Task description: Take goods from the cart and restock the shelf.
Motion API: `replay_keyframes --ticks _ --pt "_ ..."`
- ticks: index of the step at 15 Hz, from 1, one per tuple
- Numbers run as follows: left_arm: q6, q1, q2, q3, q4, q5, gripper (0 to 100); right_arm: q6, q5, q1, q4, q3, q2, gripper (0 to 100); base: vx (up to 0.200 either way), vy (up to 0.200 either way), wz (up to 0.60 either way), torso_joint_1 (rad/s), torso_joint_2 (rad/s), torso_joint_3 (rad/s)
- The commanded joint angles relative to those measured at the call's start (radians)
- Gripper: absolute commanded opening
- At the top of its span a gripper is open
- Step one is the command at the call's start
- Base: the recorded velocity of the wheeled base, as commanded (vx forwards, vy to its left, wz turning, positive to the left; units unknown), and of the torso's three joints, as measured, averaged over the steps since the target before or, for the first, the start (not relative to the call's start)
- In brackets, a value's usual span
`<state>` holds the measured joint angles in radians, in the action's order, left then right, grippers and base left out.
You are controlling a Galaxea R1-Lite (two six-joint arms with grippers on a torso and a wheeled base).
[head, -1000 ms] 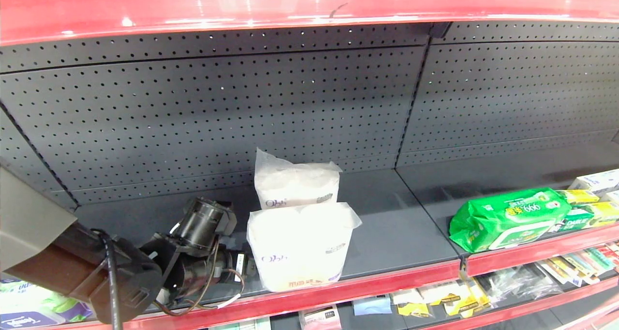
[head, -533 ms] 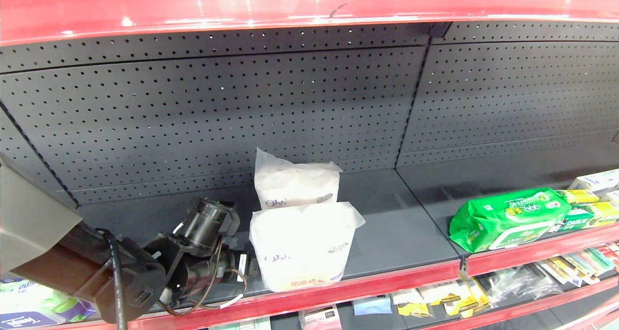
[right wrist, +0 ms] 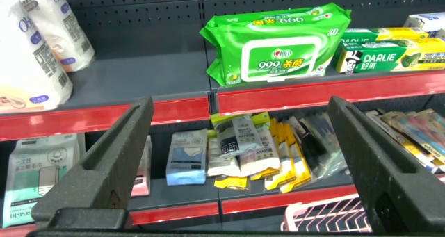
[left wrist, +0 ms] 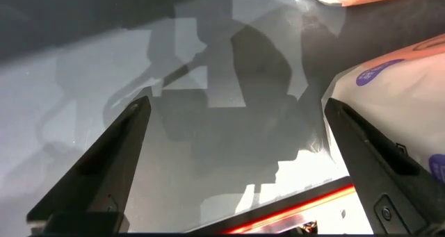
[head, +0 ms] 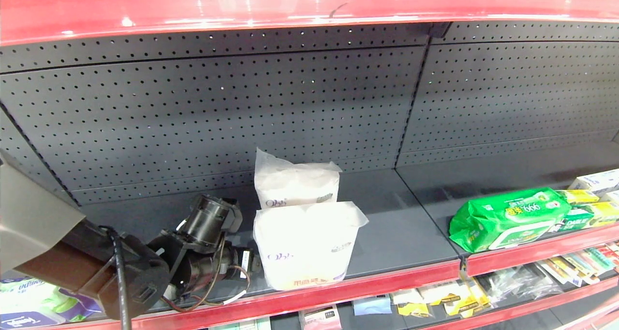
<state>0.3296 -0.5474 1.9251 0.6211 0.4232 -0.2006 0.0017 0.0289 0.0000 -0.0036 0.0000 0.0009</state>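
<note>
On the grey shelf (head: 401, 233), the front white pack (head: 307, 245) had slid a bit to the right. The left hand (left wrist: 236, 103) followed, fingers spread wide, just beside it. The right hand (right wrist: 240, 101) was wide open too.

I see two white soft packs standing upright on the dark shelf (head: 396, 233), one behind the other. The front pack (head: 304, 245) sits at the shelf's red front edge. The rear pack (head: 294, 182) is just behind it; I can't tell whether they touch.
</note>
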Motion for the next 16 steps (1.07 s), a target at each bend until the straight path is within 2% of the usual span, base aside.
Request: replay_keyframes --ticks 1,16 --pt "0.000 0.000 0.002 0.000 0.000 0.000 100 0.000 0.000 0.000 -0.001 0.000 0.001 100 0.000 0.000 0.00 0.000 0.00 0.000" --pt "-0.007 -0.012 0.026 0.003 -0.003 0.003 100 0.000 0.000 0.000 0.001 0.000 0.001 100 0.000 0.000 0.00 0.000 0.00 0.000"
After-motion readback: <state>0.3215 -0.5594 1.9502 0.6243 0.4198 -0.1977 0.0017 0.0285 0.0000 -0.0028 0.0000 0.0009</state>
